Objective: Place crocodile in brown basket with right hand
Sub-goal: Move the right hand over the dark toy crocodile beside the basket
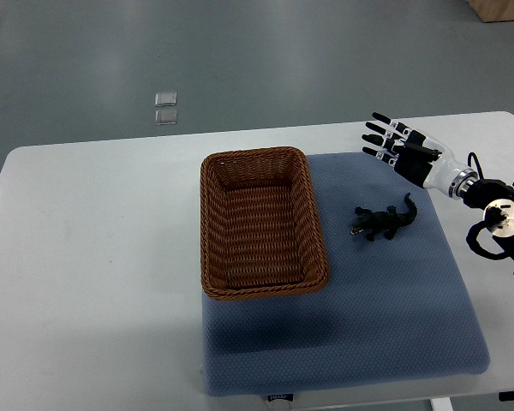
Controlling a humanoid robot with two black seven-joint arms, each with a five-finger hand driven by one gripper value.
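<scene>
The right hand (394, 145), fingers spread and empty, hovers at upper right above the crocodile (384, 222). Reaching step; next it should lower and grasp, then carry it left to the brown basket (313, 224).

White bench (86, 223) under my right hand (404, 152), blue mat (385, 308) on it. Grey floor (265, 60) beyond the hand, two clear squares (165, 108) well to its left, brown corner (502, 8) beyond-right.
</scene>
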